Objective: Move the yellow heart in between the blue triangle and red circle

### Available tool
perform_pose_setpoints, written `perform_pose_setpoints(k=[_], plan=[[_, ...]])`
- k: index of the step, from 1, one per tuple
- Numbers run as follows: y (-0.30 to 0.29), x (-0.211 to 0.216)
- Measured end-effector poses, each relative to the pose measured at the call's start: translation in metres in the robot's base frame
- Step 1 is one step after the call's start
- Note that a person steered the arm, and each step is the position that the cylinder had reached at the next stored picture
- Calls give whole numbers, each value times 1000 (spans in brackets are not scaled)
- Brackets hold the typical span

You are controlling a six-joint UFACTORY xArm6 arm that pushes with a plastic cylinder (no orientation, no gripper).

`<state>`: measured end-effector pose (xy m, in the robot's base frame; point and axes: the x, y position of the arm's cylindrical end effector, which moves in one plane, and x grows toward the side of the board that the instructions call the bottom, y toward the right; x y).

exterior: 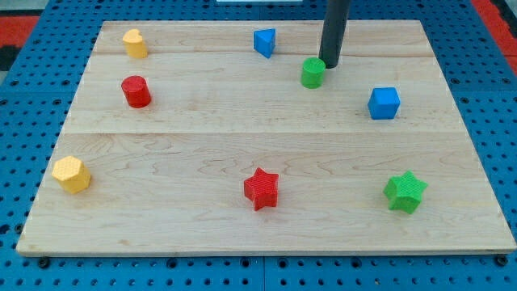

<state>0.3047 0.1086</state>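
Note:
The yellow heart [134, 43] sits near the board's top left corner. The red circle [136, 91] stands just below it. The blue triangle [264, 42] lies at the top middle, well to the right of both. My tip [329, 67] is at the top of the board, right of the blue triangle. It rests against the upper right side of a green circle [313, 73], far from the yellow heart.
A yellow hexagon [71, 174] sits at the lower left, a red star [261, 188] at the bottom middle, and a green star [405, 191] at the lower right. A blue cube [384, 103] is on the right. The wooden board [202, 137] lies on blue pegboard.

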Motion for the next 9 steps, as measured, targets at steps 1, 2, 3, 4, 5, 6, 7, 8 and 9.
perform_pose_setpoints(k=[1,2,3,4,5,6,7,8,9], plan=[[14,-7],[25,-37],[14,-78],[-21,-112],[-76,-104],[-95,-87],[-104,-77],[-100,-71],[-106,-81]])
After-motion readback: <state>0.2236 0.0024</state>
